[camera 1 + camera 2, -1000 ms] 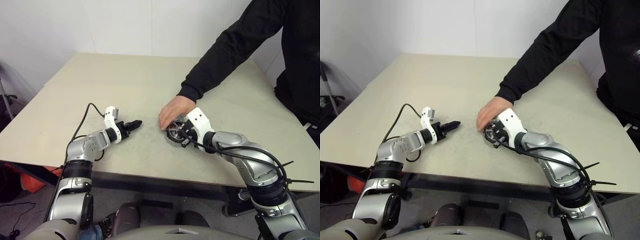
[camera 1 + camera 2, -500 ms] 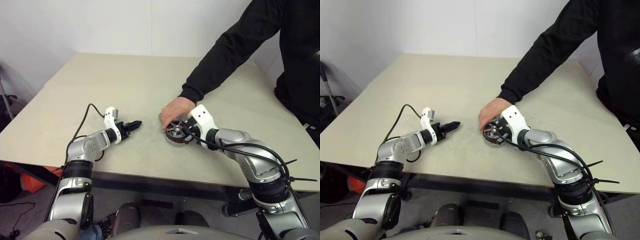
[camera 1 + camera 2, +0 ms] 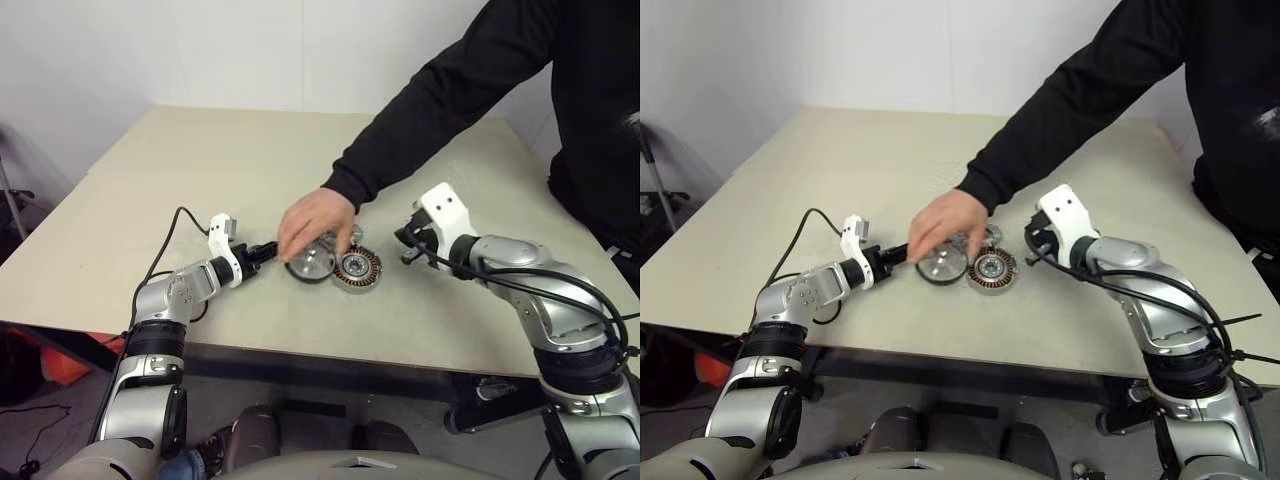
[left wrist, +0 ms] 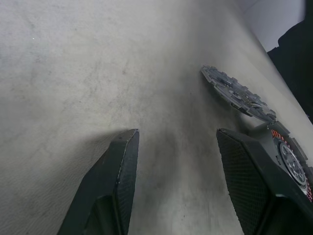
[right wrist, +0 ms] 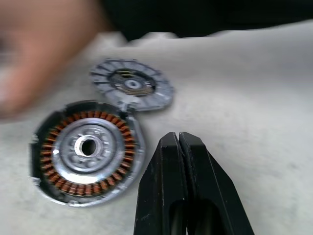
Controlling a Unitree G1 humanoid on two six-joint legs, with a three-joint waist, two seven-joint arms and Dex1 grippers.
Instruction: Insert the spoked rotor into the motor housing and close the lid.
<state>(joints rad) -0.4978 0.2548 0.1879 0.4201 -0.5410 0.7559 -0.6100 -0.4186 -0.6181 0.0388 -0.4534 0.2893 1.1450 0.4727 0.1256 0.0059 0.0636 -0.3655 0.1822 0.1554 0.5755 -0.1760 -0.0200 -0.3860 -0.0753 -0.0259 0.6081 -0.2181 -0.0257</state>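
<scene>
The motor housing [image 3: 357,267] lies open on the table, its copper windings showing, and appears again in the right wrist view as the motor housing [image 5: 87,152]. A person's hand [image 3: 315,222] rests on a silver disc [image 3: 307,265] just left of it. A thin grey toothed disc [image 5: 132,88] lies flat behind the housing. The silver disc is the spoked rotor and the grey one the lid. My left gripper [image 3: 263,251] is open and empty, its tips close to the hand. To the right of the housing, my right gripper [image 5: 179,137] hangs shut and empty.
The person's black sleeve [image 3: 430,110] reaches in over the table [image 3: 200,170] from the back right. A black cable [image 3: 168,243] loops beside my left arm. Bare tabletop lies at the left and at the back.
My right gripper has drawn back to the right and up, away from the housing. The person's hand has slid left with the silver disc. My left gripper has stayed still.
</scene>
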